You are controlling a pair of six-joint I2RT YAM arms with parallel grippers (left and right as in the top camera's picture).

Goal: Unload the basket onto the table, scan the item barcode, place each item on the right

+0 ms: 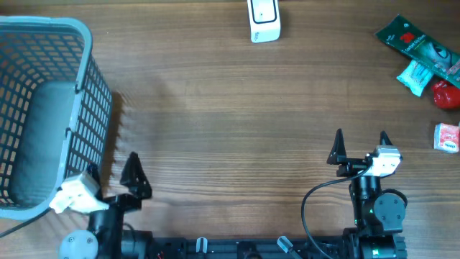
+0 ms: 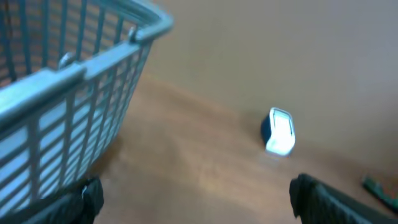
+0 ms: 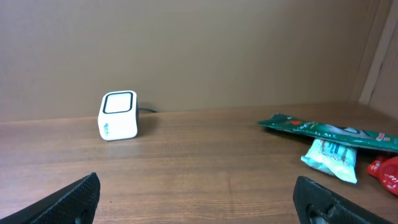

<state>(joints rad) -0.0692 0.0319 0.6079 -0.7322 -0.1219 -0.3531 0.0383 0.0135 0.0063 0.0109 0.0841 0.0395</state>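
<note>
The white barcode scanner point(image 1: 264, 20) stands at the table's far edge, near the middle; it also shows as the scanner point(image 3: 118, 116) and the scanner point(image 2: 280, 132). The items lie at the far right: a green packet point(image 1: 417, 43), a pale teal packet point(image 1: 415, 77), a red item point(image 1: 446, 94) and a small pink-and-white box point(image 1: 447, 137). No barcode can be made out on any of them, except what looks like one on the pale teal packet. My right gripper point(image 1: 361, 140) is open and empty near the front edge, well short of the items. My left gripper point(image 1: 113, 175) is open and empty beside the basket.
A grey-blue mesh basket point(image 1: 90, 108) fills the left side, its wall close to my left fingers point(image 2: 90, 196). In the right wrist view, the green packet point(image 3: 329, 129) and the teal packet point(image 3: 333, 157) lie ahead to the right. Bare wooden tabletop point(image 1: 230, 122) spans the middle.
</note>
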